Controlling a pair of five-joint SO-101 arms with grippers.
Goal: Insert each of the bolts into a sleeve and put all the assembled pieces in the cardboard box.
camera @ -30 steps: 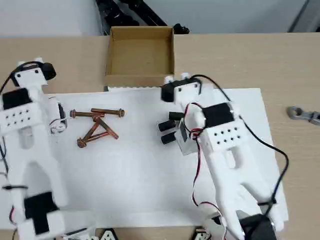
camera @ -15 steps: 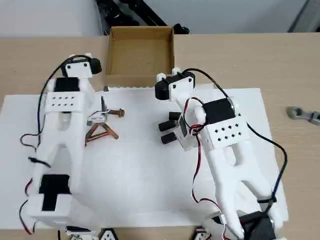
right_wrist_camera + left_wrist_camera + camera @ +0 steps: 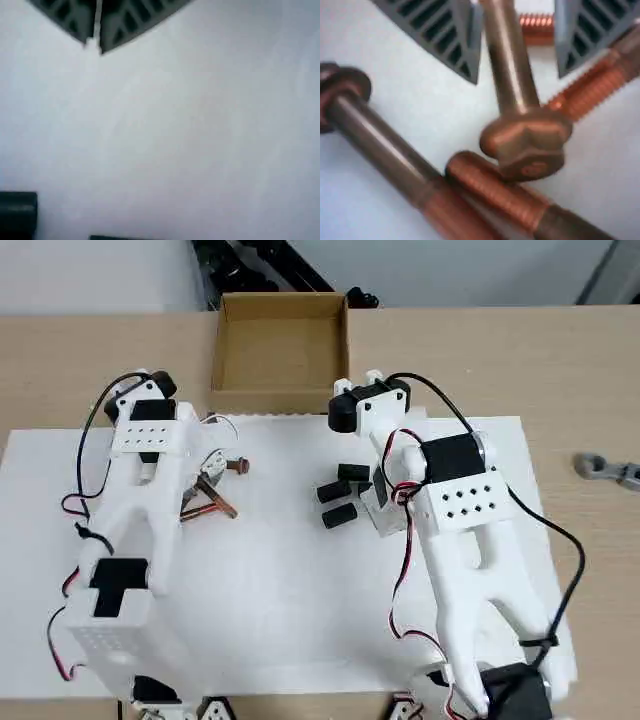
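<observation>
A robotics lab or hobby workshop bench, seen from above. A pale wooden desk [image 3: 560,350] carries a white sheet [image 3: 280,620] as a work surface. Two white plastic robot arms, the left arm [image 3: 135,510] and the right arm [image 3: 470,540], rise from the desk's near edge, with bare red and black wires [image 3: 570,570] looping along them. Loose copper-coloured bolts [image 3: 210,505] lie on the sheet, and a metal wrench [image 3: 603,469] lies near the desk's right edge. Black equipment [image 3: 250,265] stands beyond the far edge.
</observation>
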